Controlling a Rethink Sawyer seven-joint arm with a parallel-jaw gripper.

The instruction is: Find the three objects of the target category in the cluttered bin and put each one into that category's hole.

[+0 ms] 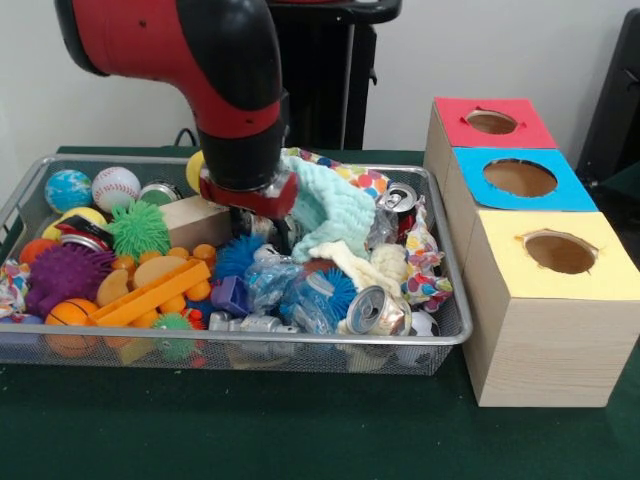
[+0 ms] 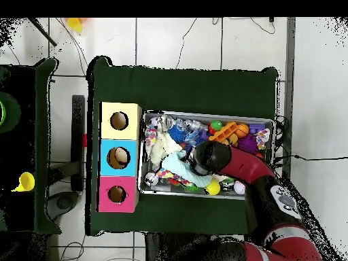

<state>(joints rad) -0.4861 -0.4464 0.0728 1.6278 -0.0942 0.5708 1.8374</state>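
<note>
Front view, nearest the camera: green surface (image 1: pixel 250 430), bare along its near edge.

Arm (image 1: pixel 215 80): red and black, enters from 11 o'clock and drops straight down into the middle of the bin. In the overhead view it reaches from 5 o'clock up over the tray.

Bin (image 1: pixel 300 345): silver wire mesh tray on the surface, packed with clutter. It sits just beside the row of boxes, at their 9 o'clock in the front view.

Boxes: three pale wooden ones in a row, touching. Yellow-topped box (image 1: pixel 555 310) nearest, blue-topped box (image 1: pixel 520 180) in the middle, red-topped box (image 1: pixel 490 122) farthest. Each has a round cut-out. The hole (image 1: pixel 491 122) in the red top shows tan wood inside.

Mint terry cloth (image 1: pixel 335 205): bunched at the 3 o'clock side of the arm's wrist, touching it. Cream cloth (image 1: pixel 350 265) lies below it.

Purple spiky ball (image 1: pixel 65 275) at the bin's 9 o'clock end; green spiky ball (image 1: pixel 140 228) just beside it. Blue spiky ball (image 1: pixel 320 295) near centre.

Crushed can (image 1: pixel 372 310) at the near rim, 5 o'clock of the arm. Baseball (image 1: pixel 116 186) and globe ball (image 1: pixel 68 188) at the far left corner.

Claw (image 1: pixel 262 228): down among the clutter below the wrist, mostly hidden; it is spread, but cannot tell whether it is pinching anything.

Plush toys: cannot pick any out with certainty in either view.
</note>
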